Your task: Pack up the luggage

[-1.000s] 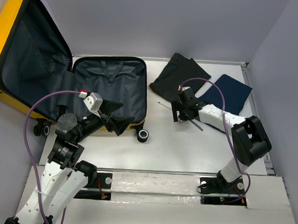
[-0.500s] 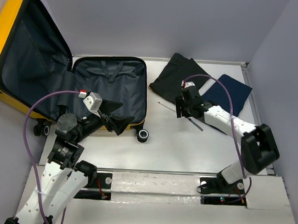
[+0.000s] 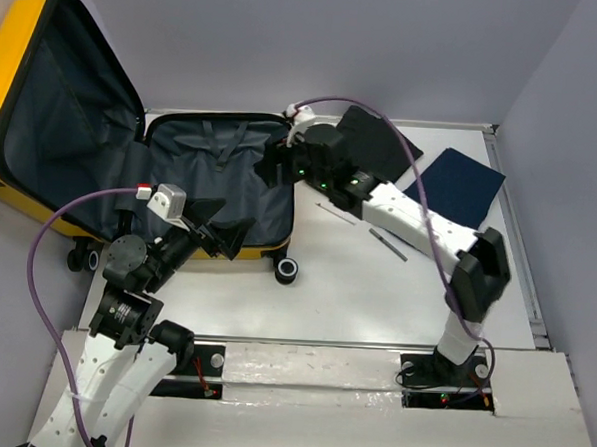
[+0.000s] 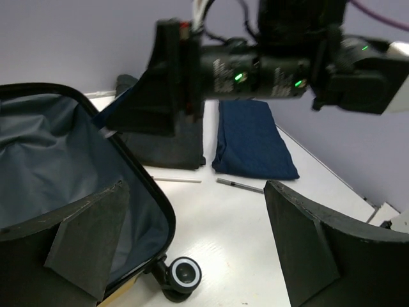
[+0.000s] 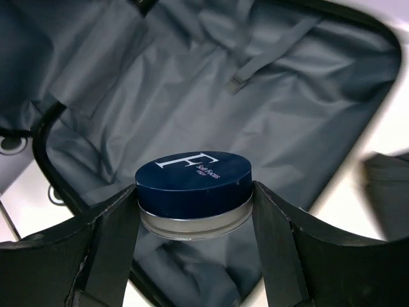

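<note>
Jar [image 5: 193, 182], navy-lidded, tight in right end effector [image 5: 195, 195] over luggage [image 5: 307, 121] lining.

Fixed overhead view of a white table [image 3: 375, 298]. Plain lilac-grey walls enclose it on three sides: the back wall [image 3: 338, 45] along the table's far edge, the right wall [image 3: 583, 148] and the left wall [image 3: 13, 319] at its two ends. A white board [image 3: 311, 369] spans the table's near edge. Lighting is even and diffuse, and shadows on the table are soft.
</note>
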